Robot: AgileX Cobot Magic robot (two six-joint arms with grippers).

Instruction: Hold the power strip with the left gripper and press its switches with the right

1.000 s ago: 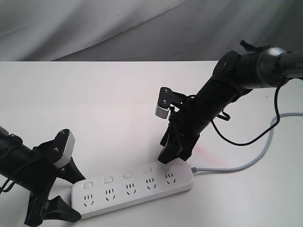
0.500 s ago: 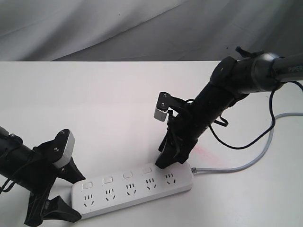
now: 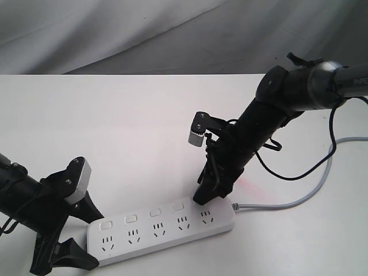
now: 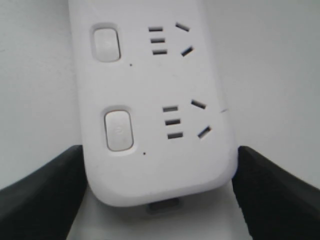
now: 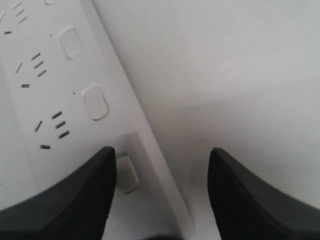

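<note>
The white power strip (image 3: 167, 230) lies on the table near the front. My left gripper (image 3: 92, 240) is shut on its left end, with one black finger against each long side (image 4: 159, 150). Several switches (image 3: 131, 218) show in a row above the sockets. My right gripper (image 3: 207, 194) points down at the cord end and hides the last switch there. In the right wrist view its jaws stand open (image 5: 162, 152). One finger (image 5: 95, 175) sits right beside that last switch (image 5: 126, 172), and the other hangs over bare table past the strip's edge.
The grey cord (image 3: 287, 204) runs from the strip's right end across the white table (image 3: 115, 126) and off to the right. A loose black cable (image 3: 299, 172) hangs from the right arm. A grey cloth backdrop (image 3: 144, 34) stands behind.
My right gripper has shifted slightly and dipped onto the strip's cord end, now covering the last switch. The left gripper and the strip have not moved.
</note>
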